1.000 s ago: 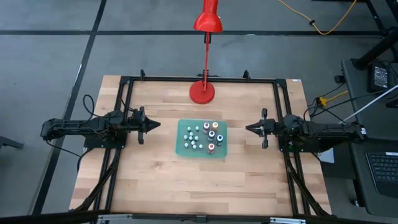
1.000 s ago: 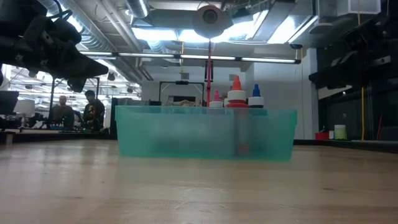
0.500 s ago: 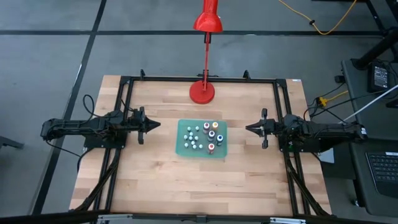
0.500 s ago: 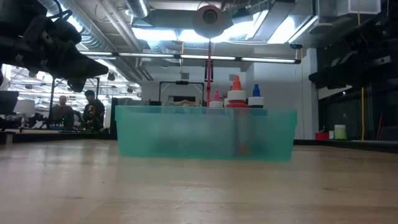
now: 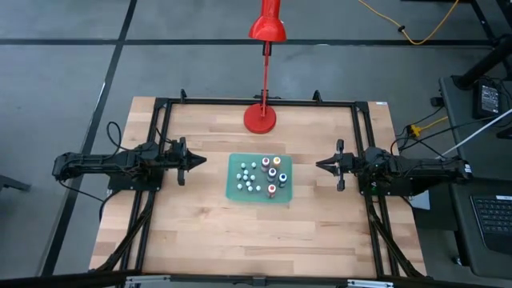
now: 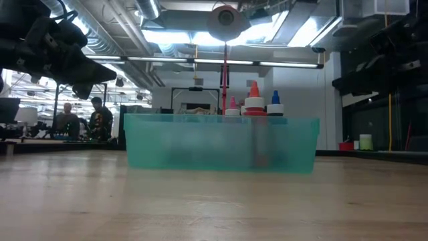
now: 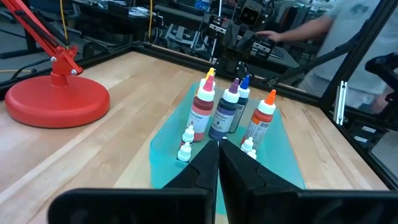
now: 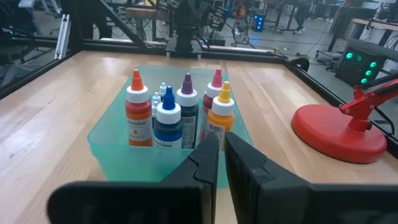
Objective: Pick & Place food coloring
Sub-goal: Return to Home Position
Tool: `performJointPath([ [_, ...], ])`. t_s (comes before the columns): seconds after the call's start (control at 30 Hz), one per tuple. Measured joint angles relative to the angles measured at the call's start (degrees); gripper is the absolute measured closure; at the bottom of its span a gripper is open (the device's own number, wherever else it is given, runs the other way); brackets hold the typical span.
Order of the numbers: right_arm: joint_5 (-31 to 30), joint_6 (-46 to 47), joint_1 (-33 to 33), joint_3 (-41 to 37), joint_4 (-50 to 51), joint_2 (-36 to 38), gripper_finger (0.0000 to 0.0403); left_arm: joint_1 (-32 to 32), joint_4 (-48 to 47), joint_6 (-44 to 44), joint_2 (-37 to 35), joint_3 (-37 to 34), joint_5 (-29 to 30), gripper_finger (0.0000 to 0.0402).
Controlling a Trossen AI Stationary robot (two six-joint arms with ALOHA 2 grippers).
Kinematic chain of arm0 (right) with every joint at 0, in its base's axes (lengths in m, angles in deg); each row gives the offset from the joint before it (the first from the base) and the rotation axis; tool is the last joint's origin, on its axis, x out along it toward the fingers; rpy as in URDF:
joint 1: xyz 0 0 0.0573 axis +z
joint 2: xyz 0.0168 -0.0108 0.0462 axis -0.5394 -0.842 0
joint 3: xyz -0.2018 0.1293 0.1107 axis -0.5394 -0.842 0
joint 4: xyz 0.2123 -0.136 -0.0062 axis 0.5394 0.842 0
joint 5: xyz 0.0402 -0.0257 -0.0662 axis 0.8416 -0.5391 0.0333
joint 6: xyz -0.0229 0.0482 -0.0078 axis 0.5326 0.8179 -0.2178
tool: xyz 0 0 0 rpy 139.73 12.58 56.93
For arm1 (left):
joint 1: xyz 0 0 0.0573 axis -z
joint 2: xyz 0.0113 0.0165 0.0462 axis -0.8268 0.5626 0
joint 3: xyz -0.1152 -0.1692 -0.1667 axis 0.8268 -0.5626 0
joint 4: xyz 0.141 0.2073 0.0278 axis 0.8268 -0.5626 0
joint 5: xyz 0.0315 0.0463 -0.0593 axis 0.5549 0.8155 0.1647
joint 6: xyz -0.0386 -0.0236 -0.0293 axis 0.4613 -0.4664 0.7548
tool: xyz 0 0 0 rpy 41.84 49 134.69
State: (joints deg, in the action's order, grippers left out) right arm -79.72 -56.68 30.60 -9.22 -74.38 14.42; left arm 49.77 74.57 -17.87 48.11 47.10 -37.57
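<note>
The food coloring bottles [image 5: 264, 174] stand upright in a shallow green tray [image 5: 237, 190] at the middle of the table. The taller ones have orange, blue, purple, pink and yellow pointed caps [image 8: 166, 121]; small white-capped ones [image 7: 185, 140] stand beside them. Their caps [image 6: 254, 100] rise above the tray's rim in the low view. My left gripper [image 5: 202, 161] hovers shut just left of the tray, pointing at it. My right gripper [image 5: 319, 165] hovers shut just right of the tray, also pointing at it. Neither touches anything.
A tall red lamp stands on its round base [image 5: 260, 118] at the table's far edge, behind the tray. A black frame [image 5: 160, 108] runs round the wooden table. Bare wood lies near and on both sides of the tray. People show in the room beyond [image 6: 100, 117].
</note>
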Motion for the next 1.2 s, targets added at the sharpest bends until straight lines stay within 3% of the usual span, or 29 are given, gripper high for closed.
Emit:
performJointPath([
  [1.2, 0.0, 0.0, 0.0, 0.0, 0.0, 0.0, 0.0370, 0.0, 0.0, 0.0, 0.0, 0.0, 0.0, 0.0390],
])
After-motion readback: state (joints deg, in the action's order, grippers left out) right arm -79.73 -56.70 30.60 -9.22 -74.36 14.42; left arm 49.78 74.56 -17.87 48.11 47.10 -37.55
